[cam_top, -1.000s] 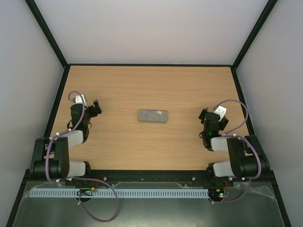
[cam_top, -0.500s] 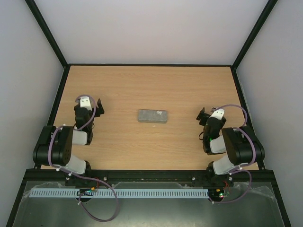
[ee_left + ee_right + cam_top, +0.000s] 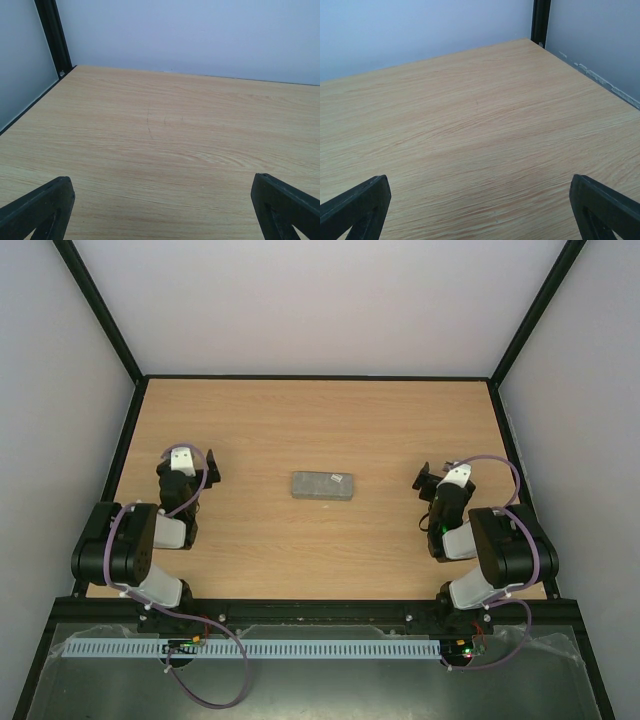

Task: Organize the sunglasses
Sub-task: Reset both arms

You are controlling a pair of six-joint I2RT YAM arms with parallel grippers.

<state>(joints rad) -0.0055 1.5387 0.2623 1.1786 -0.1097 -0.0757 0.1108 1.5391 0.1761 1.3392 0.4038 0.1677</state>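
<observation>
Grey rectangular case [image 3: 323,486] flat at frame centre on wooden surface [image 3: 320,420]; left fingers [image 3: 211,468] mid-left, right fingers [image 3: 425,481] mid-right, both spread wide, grasping nothing.

Sunglasses hidden from every view, grey rectangular case [image 3: 323,486] flat at table [image 3: 300,420] centre

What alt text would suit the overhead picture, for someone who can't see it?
A grey rectangular case lies in the middle of a wooden table. The left gripper and right gripper flank it, both apart from it.
</observation>
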